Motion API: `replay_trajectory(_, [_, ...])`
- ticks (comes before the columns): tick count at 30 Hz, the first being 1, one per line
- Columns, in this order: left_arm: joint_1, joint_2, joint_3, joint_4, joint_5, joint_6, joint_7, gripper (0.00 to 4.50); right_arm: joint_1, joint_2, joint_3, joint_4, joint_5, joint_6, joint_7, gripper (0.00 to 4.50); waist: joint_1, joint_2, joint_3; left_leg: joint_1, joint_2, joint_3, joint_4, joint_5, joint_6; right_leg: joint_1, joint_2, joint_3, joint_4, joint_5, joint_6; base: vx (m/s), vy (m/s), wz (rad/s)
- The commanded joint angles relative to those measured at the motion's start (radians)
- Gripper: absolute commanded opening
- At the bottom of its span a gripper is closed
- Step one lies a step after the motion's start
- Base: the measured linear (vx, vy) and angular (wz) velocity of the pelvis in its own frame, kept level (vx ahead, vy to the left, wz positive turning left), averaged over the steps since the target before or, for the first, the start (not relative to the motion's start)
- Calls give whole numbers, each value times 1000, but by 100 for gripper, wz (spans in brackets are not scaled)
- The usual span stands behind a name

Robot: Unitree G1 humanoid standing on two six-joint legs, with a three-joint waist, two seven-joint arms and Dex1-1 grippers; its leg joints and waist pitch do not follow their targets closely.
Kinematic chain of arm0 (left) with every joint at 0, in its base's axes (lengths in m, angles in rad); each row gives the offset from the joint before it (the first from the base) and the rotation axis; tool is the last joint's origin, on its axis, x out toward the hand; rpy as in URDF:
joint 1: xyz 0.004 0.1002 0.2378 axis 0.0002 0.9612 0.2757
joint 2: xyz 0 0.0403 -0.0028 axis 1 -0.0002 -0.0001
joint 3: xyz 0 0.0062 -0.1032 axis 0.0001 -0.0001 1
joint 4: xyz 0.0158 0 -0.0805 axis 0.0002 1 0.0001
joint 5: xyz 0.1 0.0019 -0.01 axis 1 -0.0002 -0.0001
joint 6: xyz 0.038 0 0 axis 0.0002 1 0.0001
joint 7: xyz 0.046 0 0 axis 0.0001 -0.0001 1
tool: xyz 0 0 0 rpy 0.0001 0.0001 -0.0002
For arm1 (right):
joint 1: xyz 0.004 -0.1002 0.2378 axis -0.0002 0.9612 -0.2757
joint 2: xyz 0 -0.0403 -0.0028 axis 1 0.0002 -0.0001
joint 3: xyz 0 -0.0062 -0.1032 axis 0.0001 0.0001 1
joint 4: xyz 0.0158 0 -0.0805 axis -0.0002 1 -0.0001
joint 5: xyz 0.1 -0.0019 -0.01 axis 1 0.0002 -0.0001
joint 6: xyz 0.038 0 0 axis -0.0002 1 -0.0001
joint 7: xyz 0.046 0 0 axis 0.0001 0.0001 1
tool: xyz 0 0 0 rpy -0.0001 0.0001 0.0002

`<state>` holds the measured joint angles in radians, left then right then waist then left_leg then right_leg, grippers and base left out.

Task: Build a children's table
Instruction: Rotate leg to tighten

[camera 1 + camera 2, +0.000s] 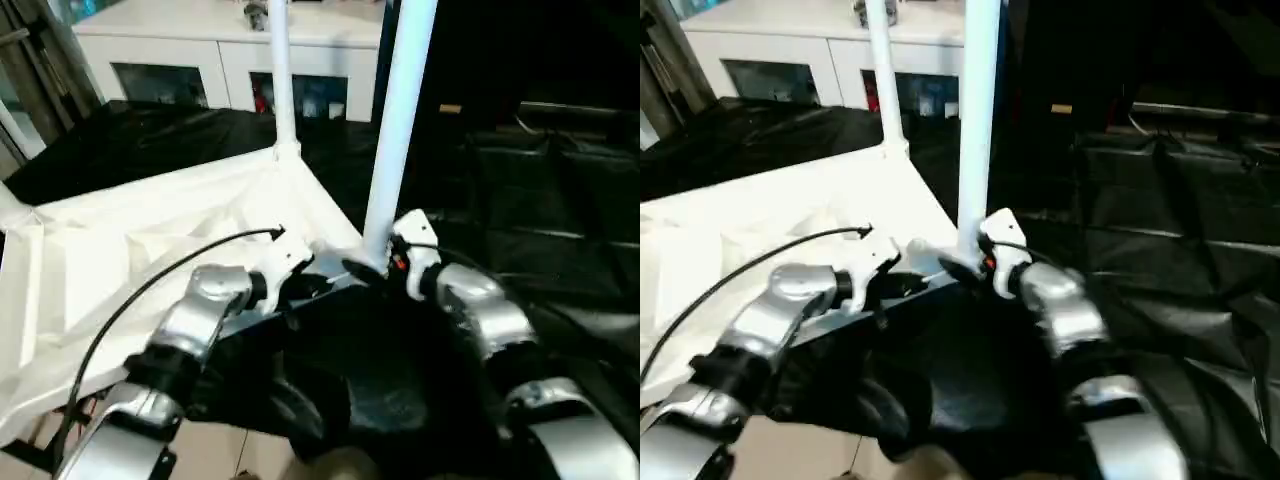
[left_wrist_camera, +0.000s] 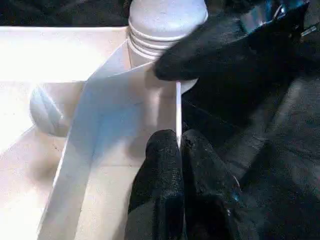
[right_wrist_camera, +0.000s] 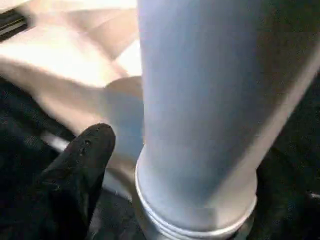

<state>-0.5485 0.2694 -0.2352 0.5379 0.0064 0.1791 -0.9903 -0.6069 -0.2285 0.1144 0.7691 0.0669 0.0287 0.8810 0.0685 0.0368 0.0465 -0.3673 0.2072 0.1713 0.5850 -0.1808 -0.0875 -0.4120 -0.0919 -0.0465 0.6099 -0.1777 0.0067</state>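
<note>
Head pair overhead; wrists close-up

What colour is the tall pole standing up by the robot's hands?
White: the tall tubular plastic leg shows best in the left eye view.

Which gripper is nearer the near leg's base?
Right. The right gripper sits at the near leg's base; the left gripper pinches the tabletop edge beside it.
</note>
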Motion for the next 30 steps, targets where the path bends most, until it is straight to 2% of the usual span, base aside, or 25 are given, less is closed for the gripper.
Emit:
replay_trajectory(1, [4,-10,-26,-46,-46,-44,-75,0,22,5,60,-45,11,-11,138,413,5,-11,-67,-1,11,8,-63,-195,69,56,-34,27,-69,-152,-242,0,0,0])
replay_trajectory(2, [5,-7,-26,-47,-48,-44,-80,0,23,1,60,-48,14,-11,147,413,8,-13,-69,-3,11,9,-58,-159,86,58,-32,26,-59,-81,-261,0,0,0])
replay_trajectory(3, [10,13,-30,-53,-52,-50,-113,0,30,-24,62,-68,27,-10,200,413,12,-10,-70,-2,10,10,-56,-145,98,56,-30,24,-56,-52,-274,0,0,0])
replay_trajectory(5, [16,39,-33,-60,-54,-57,-159,0,40,-58,65,-97,50,-9,279,413,17,-9,-69,-2,13,11,-56,-156,108,55,-30,22,-56,-54,-286,0,0,0])
replay_trajectory(9, [26,83,-36,-72,-66,-62,-232,0,56,-108,80,-139,74,0,391,413,21,-10,-64,2,16,10,-63,-213,84,52,-33,24,-64,-147,-274,0,0,0])
replay_trajectory(15, [35,127,-38,-86,-84,-56,-310,0,75,-139,98,-174,74,11,472,413,22,-11,-64,1,15,9,-64,-211,72,53,-34,25,-64,-162,-266,0,0,0])
replay_trajectory(18, [38,137,-36,-91,-93,-54,-334,0,76,-137,101,-179,78,18,477,381,21,-11,-66,0,14,9,-61,-185,76,54,-33,25,-59,-121,-276,0,0,0])
replay_trajectory(20, [40,141,-36,-93,-96,-53,-343,0,77,-134,104,-181,78,18,476,378,20,-10,-66,0,14,10,-61,-180,79,53,-33,24,-58,-112,-280,0,0,0])
replay_trajectory(22, [43,145,-38,-97,-101,-49,-353,0,80,-132,106,-186,76,20,475,345,20,-9,-67,2,14,10,-61,-184,78,53,-32,24,-59,-114,-283,0,0,0])
replay_trajectory(30, [55,146,-35,-104,-103,-47,-351,0,100,-123,110,-204,76,33,469,294,20,-9,-65,3,15,9,-63,-203,66,53,-32,25,-61,-142,-275,0,0,0])
